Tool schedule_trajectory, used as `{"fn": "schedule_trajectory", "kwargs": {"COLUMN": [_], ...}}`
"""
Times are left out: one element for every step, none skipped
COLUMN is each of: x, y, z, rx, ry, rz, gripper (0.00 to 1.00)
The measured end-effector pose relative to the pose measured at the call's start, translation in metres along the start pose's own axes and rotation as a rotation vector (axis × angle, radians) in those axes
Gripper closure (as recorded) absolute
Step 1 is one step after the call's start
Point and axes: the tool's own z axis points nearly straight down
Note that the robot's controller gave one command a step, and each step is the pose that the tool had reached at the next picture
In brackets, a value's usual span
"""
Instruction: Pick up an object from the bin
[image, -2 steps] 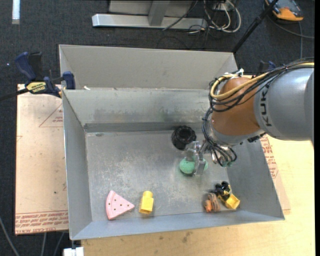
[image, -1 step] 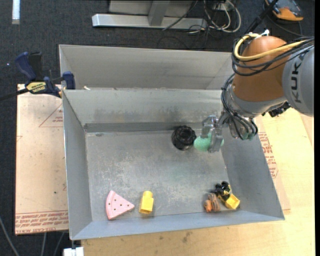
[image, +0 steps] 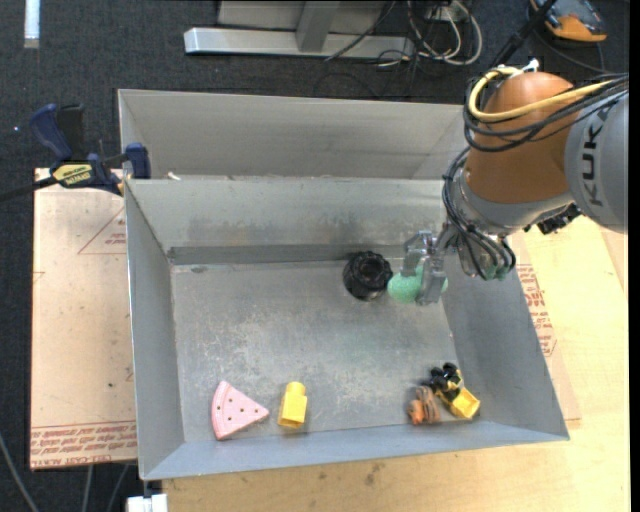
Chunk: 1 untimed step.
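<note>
My gripper (image: 424, 268) hangs at the bin's back right, below the orange wrist cover. Its grey fingers stand on either side of a small mint-green rounded thing (image: 403, 288), which sits between them close to the bin floor. Just left of it lies a black round ring-shaped thing (image: 366, 275), touching or nearly touching the green one.
Along the front of the bin lie a pink wedge with holes (image: 236, 410), a yellow block (image: 293, 405), and at the front right a small clump of yellow, black and brown toys (image: 443, 395). The arm and its cables reach in from the right.
</note>
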Motion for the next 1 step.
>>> {"fn": "schedule_trajectory", "kwargs": {"x": [-0.0196], "y": [0.0226], "z": [-0.0464], "rx": [0.001], "ry": [0.005], "rz": [-0.004], "gripper": [1.0]}}
